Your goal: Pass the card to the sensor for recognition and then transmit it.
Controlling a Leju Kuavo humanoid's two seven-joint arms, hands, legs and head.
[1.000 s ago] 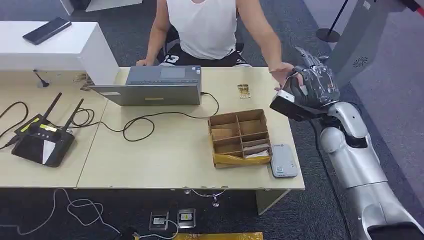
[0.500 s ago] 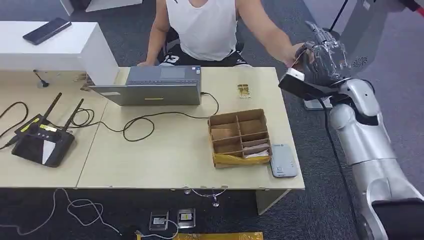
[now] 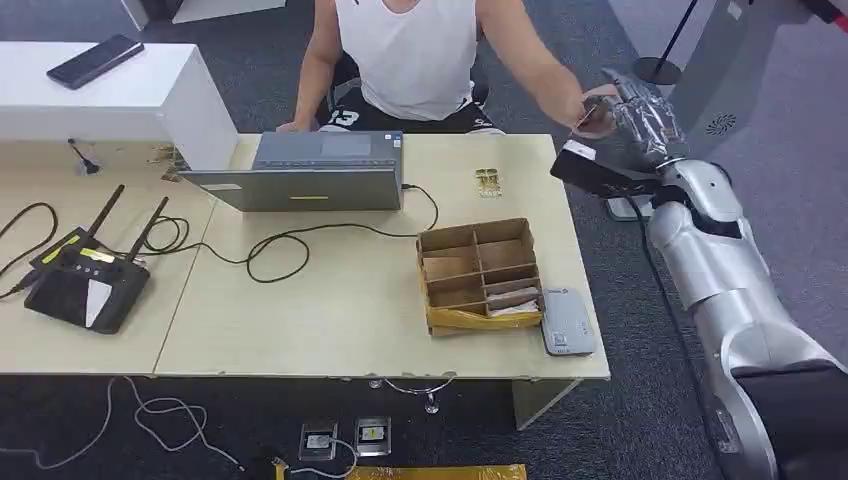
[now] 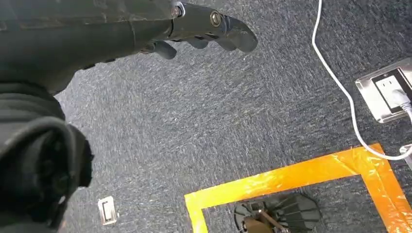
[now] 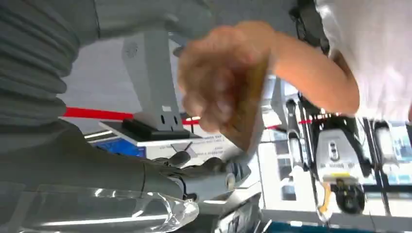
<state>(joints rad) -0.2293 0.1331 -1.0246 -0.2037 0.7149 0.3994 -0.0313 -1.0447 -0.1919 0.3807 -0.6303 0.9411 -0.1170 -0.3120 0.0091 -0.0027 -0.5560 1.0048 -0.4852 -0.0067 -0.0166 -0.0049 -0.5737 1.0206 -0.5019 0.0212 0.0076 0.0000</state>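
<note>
The card (image 5: 248,114) is being pinched by a person's hand (image 5: 218,82) at the right hand (image 3: 640,120); the robot's fingers are opening to let go of it, so it is being handed over

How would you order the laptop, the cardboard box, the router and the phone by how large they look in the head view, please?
1. Laptop
2. Cardboard box and router: they look about alike, so I would not rank one above the other.
3. Phone, though it lies farther from the camera, which may make it look smaller.
</note>
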